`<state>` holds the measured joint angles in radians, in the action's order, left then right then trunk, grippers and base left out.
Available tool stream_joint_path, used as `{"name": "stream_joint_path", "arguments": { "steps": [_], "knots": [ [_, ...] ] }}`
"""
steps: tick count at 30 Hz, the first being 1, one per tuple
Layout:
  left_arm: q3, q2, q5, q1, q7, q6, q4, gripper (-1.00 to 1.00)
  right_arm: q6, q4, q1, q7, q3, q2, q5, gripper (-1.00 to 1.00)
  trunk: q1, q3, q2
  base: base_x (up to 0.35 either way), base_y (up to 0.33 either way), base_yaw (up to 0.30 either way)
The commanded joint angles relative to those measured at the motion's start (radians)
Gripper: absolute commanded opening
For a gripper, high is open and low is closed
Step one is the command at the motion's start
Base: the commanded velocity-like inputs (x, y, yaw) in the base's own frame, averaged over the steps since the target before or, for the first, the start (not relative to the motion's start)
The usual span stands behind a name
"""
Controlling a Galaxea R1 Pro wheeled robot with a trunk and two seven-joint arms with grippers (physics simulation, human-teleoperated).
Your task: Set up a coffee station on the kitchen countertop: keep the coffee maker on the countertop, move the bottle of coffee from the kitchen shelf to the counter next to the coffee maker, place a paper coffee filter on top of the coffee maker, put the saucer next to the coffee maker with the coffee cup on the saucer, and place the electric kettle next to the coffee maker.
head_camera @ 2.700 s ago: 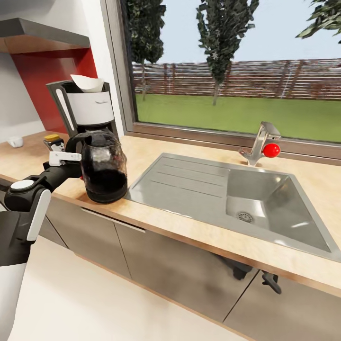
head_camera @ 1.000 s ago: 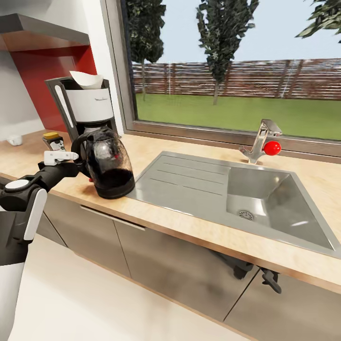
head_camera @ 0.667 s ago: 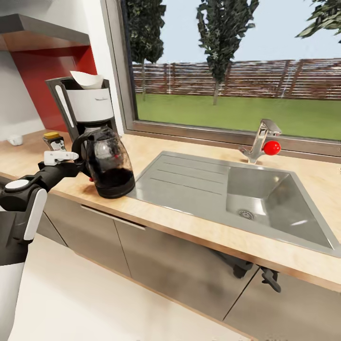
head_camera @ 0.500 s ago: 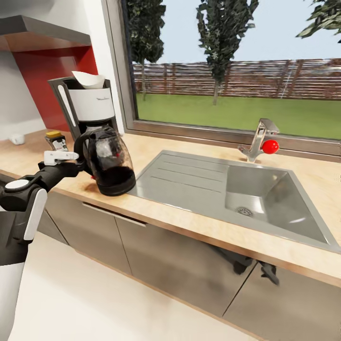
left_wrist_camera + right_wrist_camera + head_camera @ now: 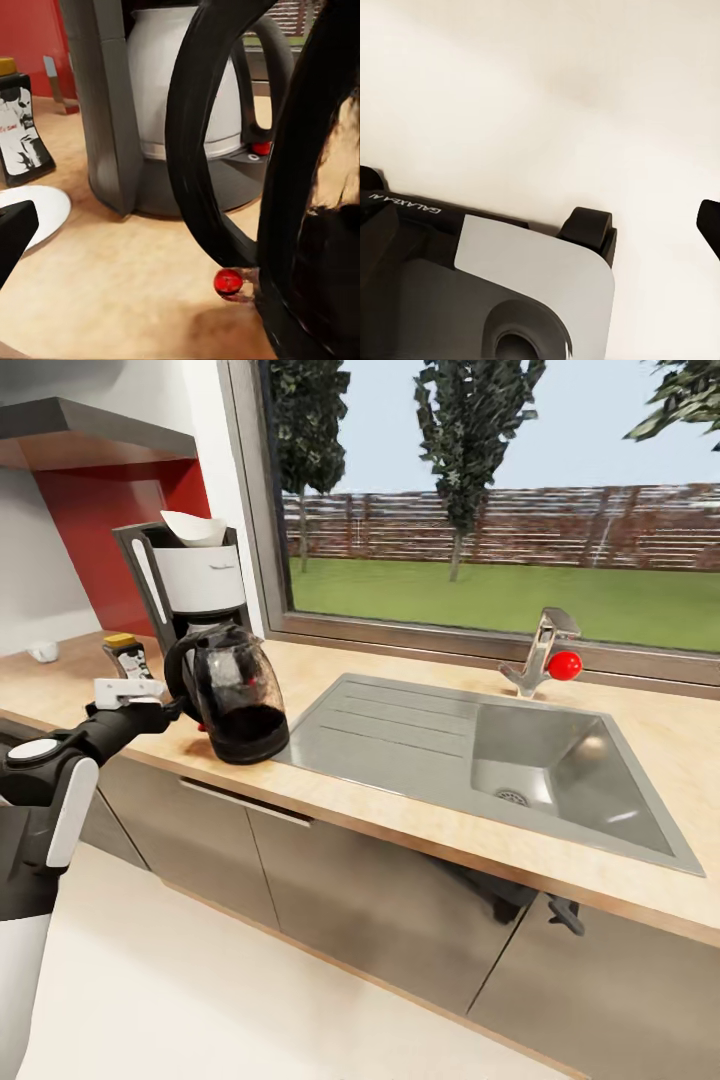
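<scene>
The electric kettle (image 5: 238,695) stands on the kitchen countertop (image 5: 400,800), right in front of the coffee maker (image 5: 190,585). The paper coffee filter (image 5: 195,528) sits on top of the machine. My left gripper (image 5: 172,710) is open at the kettle's black handle (image 5: 202,150), with one finger (image 5: 13,236) well clear of it. Left of the machine stands the bottle of coffee (image 5: 122,656). The saucer (image 5: 37,214) lies near it. The coffee cup (image 5: 42,651) sits alone at the far left. My right gripper (image 5: 560,913) hangs open below the counter edge.
A steel sink (image 5: 560,770) with a drainboard lies just right of the kettle, and a tap (image 5: 545,655) with a red knob stands behind it. Grey cabinet fronts (image 5: 380,900) run below. A grey slab (image 5: 90,435) hangs on the wall above the machine.
The kettle has shifted right and nearer the coffee maker; it leaned a second ago and now stands upright. The whole head view has drifted slightly.
</scene>
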<state>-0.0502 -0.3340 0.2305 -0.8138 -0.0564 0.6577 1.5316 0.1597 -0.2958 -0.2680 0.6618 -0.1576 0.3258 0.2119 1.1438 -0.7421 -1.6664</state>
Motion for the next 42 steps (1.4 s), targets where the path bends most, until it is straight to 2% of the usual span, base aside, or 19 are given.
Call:
{"name": "stream_joint_path", "arguments": {
  "steps": [1, 3, 5, 7, 8, 12, 14, 16, 17, 18, 24, 26, 28, 29, 33, 36, 38, 40, 42],
  "knots": [
    [-0.002, -0.001, 0.015, -0.001, -0.008, 0.006, 0.001, 1.0, 0.009, -0.002, 0.0, 0.001, -0.005, 0.001, 0.011, 1.0, 0.0, -0.001, 0.0, -0.001, 0.0, 0.0],
    [-0.003, -0.017, 0.104, 0.006, -0.037, 0.006, 0.002, 1.0, 0.009, -0.002, 0.0, 0.001, -0.005, 0.001, 0.011, 1.0, 0.0, -0.001, 0.0, 0.0, 0.0, 0.0],
    [-0.003, -0.053, 0.213, 0.025, -0.103, 0.006, 0.002, 1.0, 0.007, -0.002, 0.0, 0.001, -0.005, 0.001, 0.011, 1.0, 0.0, -0.001, 0.0, 0.0, 0.0, 0.0],
    [-0.004, -0.073, 0.262, 0.031, -0.15, 0.006, 0.002, 1.0, -0.001, -0.002, 0.0, 0.001, -0.005, 0.001, 0.011, 1.0, 0.0, -0.001, 0.0, 0.0, 0.0, 0.0],
    [-0.004, -0.088, 0.294, 0.038, -0.206, 0.005, 0.001, 1.0, -0.014, -0.002, 0.001, 0.001, -0.005, 0.001, 0.01, 1.0, 0.0, -0.001, 0.0, 0.0, 0.0, 0.0],
    [-0.025, -0.108, 0.332, 0.052, -0.347, 0.005, 0.0, 1.0, -0.054, 0.001, 0.001, 0.005, -0.005, 0.001, 0.01, 1.0, 0.0, -0.001, 0.0, 0.0, 0.0, 0.0],
    [-0.078, -0.115, 0.345, 0.079, -0.481, 0.005, -0.005, 1.0, -0.07, 0.004, 0.001, 0.006, -0.005, 0.001, 0.009, 1.0, 0.0, -0.001, 0.0, 0.0, 0.0, 0.0],
    [-0.101, -0.117, 0.348, 0.101, -0.575, 0.005, -0.016, 1.0, -0.074, 0.005, 0.001, 0.007, -0.006, 0.001, 0.009, 1.0, 0.0, -0.001, 0.0, 0.0, 0.0, 0.0],
    [-0.116, -0.118, 0.35, 0.141, -0.711, 0.003, -0.043, 1.0, -0.077, 0.006, 0.001, 0.007, -0.005, 0.001, 0.009, 1.0, 0.0, -0.001, 0.0, 0.0, 0.0, 0.0],
    [-0.12, -0.118, 0.35, 0.168, -0.775, 0.002, -0.07, 1.0, -0.077, 0.006, 0.001, 0.007, -0.005, 0.001, 0.009, 1.0, 0.0, -0.001, 0.0, 0.0, 0.0, 0.0],
    [-0.125, -0.118, 0.349, 0.272, -0.968, -0.033, -0.234, 1.0, -0.078, 0.006, 0.001, 0.007, -0.005, 0.002, 0.01, 1.0, 0.0, -0.001, 0.0, 0.0, 0.0, 0.0],
    [-0.127, -0.118, 0.349, 0.312, -1.077, -0.105, -0.345, 1.0, -0.078, 0.006, 0.001, 0.007, -0.005, 0.001, 0.01, 1.0, 0.0, -0.001, 0.0, 0.0, 0.0, 0.0],
    [-0.127, -0.118, 0.349, 0.324, -1.126, -0.151, -0.414, 1.0, -0.078, 0.006, 0.001, 0.006, -0.005, 0.001, 0.01, 1.0, 0.0, -0.001, 0.0, 0.0, 0.0, 0.0],
    [-0.127, -0.119, 0.346, 0.334, -1.2, -0.226, -0.547, 1.0, -0.078, 0.006, 0.001, 0.006, -0.006, 0.001, 0.01, 1.0, 0.0, -0.001, 0.0, 0.0, 0.0, 0.0],
    [-0.126, -0.119, 0.321, 0.341, -1.273, -0.323, -0.736, 1.0, -0.078, 0.006, 0.001, 0.006, -0.006, 0.001, 0.009, 1.0, 0.0, -0.001, 0.0, 0.0, 0.0, 0.0],
    [-0.123, -0.115, 0.254, 0.345, -1.308, -0.474, -0.995, 1.0, -0.078, 0.007, 0.001, 0.006, -0.006, 0.0, 0.009, 1.0, 0.0, -0.001, 0.0, 0.0, 0.0, 0.0],
    [-0.123, -0.114, 0.242, 0.345, -1.312, -0.53, -1.088, 1.0, -0.078, 0.007, 0.001, 0.006, -0.006, 0.0, 0.009, 1.0, 0.0, -0.001, 0.0, 0.0, 0.0, 0.0],
    [-0.123, -0.113, 0.228, 0.346, -1.318, -0.656, -1.285, 1.0, -0.078, 0.008, 0.001, 0.006, -0.007, -0.001, 0.009, 1.0, 0.0, -0.001, 0.0, 0.0, 0.0, 0.0],
    [-0.122, -0.113, 0.223, 0.346, -1.318, -0.699, -1.381, 1.0, -0.078, 0.009, 0.001, 0.006, -0.007, -0.002, 0.009, 1.0, 0.0, -0.001, 0.0, 0.0, 0.0, 0.0]
  ]
}}
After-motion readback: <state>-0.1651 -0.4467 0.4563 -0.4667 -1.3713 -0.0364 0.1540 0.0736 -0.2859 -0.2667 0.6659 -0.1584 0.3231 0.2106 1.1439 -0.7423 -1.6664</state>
